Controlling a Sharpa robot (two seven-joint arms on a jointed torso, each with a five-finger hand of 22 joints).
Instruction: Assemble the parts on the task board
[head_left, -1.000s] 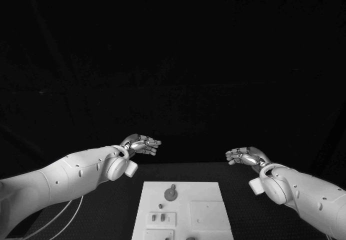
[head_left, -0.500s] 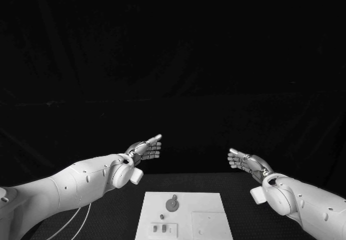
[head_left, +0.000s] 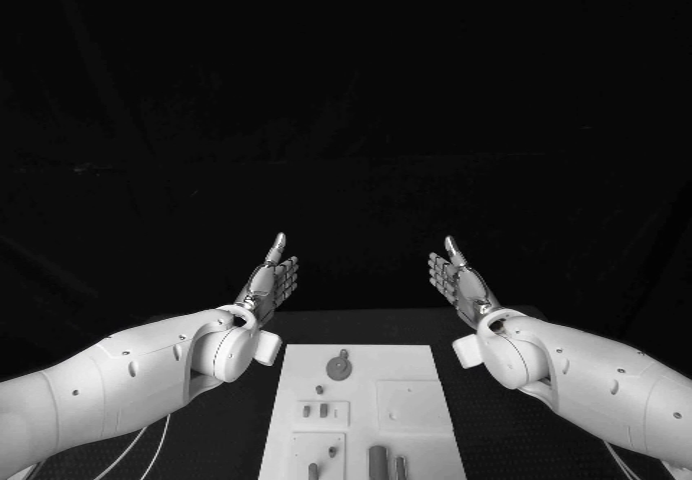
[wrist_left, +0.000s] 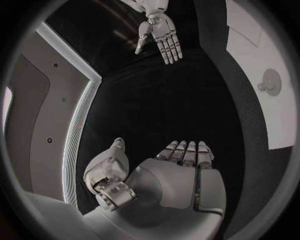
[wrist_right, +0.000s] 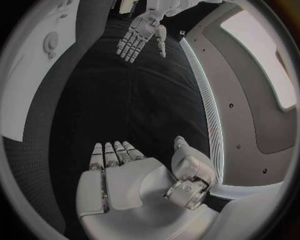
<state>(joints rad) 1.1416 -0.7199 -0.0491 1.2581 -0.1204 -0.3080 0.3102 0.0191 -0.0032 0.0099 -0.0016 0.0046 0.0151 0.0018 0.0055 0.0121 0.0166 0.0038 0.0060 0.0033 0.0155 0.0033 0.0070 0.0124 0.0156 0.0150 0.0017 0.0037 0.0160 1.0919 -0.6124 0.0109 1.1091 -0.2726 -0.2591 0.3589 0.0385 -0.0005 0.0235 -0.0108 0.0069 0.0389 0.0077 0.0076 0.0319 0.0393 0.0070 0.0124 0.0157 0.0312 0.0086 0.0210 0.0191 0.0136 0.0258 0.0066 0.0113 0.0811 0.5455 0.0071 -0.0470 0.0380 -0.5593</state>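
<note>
Black table bears the task board (head_left: 361, 400) — left hand (head_left: 270, 281) and right hand (head_left: 459, 280) raised beyond it, fingers spread, empty.

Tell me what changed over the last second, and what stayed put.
Both hands opened out: the left hand and right hand went from curled fingers to flat and straightened, palms facing each other, beyond the far end of the task board. Neither took hold of anything. The parts lie on the board as before; the head camera itself shifted.
</note>
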